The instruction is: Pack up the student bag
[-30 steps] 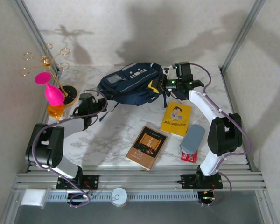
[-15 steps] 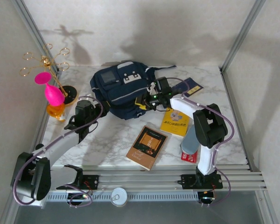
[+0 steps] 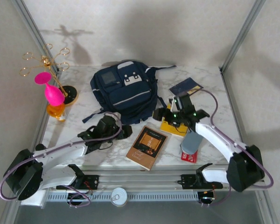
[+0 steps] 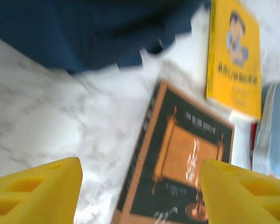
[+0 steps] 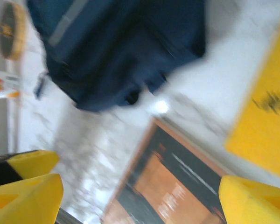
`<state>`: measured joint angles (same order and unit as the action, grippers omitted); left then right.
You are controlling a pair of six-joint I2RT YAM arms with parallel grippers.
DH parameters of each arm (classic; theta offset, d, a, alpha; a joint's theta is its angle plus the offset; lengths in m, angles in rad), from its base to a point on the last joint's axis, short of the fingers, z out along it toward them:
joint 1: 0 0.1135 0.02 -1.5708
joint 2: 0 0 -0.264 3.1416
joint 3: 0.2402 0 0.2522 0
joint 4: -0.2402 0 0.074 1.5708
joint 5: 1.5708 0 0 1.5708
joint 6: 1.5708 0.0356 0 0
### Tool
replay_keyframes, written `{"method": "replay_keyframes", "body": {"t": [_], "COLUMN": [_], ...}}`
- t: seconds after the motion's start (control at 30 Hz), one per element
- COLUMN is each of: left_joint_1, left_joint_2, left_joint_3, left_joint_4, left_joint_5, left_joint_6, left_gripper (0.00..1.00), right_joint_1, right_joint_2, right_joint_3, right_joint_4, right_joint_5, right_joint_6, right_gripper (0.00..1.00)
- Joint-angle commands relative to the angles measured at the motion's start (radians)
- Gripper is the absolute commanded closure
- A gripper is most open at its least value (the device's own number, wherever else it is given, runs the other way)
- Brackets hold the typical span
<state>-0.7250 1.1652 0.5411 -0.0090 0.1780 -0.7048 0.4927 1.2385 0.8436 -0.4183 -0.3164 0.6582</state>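
The student bag (image 3: 123, 91), a navy backpack with a light stripe, lies flat at the back middle of the table, with no gripper on it. My left gripper (image 3: 126, 132) hovers open just in front of the bag, beside the left edge of a brown book (image 3: 148, 147). In the left wrist view the yellow fingers (image 4: 37, 186) stand wide apart over the brown book (image 4: 182, 158), with nothing between them. My right gripper (image 3: 159, 114) hangs open near the bag's lower right corner. Its view shows the bag (image 5: 116, 46) and the brown book (image 5: 177, 182) below empty jaws.
A yellow book (image 3: 177, 126) lies partly under the right arm. Beside it are a grey pencil case (image 3: 192, 140) and a red item (image 3: 189, 156). A dark booklet (image 3: 185, 87) lies at the back right. A gold stand with a pink ornament (image 3: 51, 91) stands at the left.
Both grippers have opened and pulled back from the bag toward the near side. The bag has turned from lying crosswise to lying flat with its top toward the back wall.
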Motion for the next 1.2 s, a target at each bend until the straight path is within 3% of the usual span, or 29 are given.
{"method": "replay_keyframes", "body": {"t": [0.0,0.27,0.43,0.63,0.77,0.97,1.17], "left_joint_1": [-0.075,-0.148,-0.172,-0.185,-0.187,-0.19,-0.199], "left_joint_2": [0.041,0.201,0.224,0.195,0.158,0.138,0.176], "left_joint_3": [0.021,0.043,0.025,-0.005,-0.035,-0.049,-0.057], "left_joint_4": [-0.029,0.057,0.063,0.052,0.038,0.013,0.099], "left_joint_5": [-0.009,0.003,-0.013,-0.05,-0.104,-0.161,-0.068], "left_joint_6": [-0.025,-0.054,-0.081,-0.126,-0.184,-0.228,-0.225], "left_gripper": [0.32,0.34,0.34,0.35,0.36,0.36,0.41], "right_joint_1": [0.024,0.065,0.076,0.08,0.073,0.064,0.172], "right_joint_2": [-0.085,-0.062,0.037,0.136,0.148,0.09,0.061], "right_joint_3": [-0.174,-0.355,-0.344,-0.236,-0.145,-0.194,-0.259], "right_joint_4": [-0.032,0.264,0.432,0.488,0.354,0.158,0.169], "right_joint_5": [0.007,-0.106,-0.17,-0.168,-0.105,-0.019,-0.065], "right_joint_6": [0.09,0.234,0.275,0.244,0.155,0.083,0.16], "right_gripper": [0.12,0.12,0.12,0.12,0.11,0.11,0.11]}}
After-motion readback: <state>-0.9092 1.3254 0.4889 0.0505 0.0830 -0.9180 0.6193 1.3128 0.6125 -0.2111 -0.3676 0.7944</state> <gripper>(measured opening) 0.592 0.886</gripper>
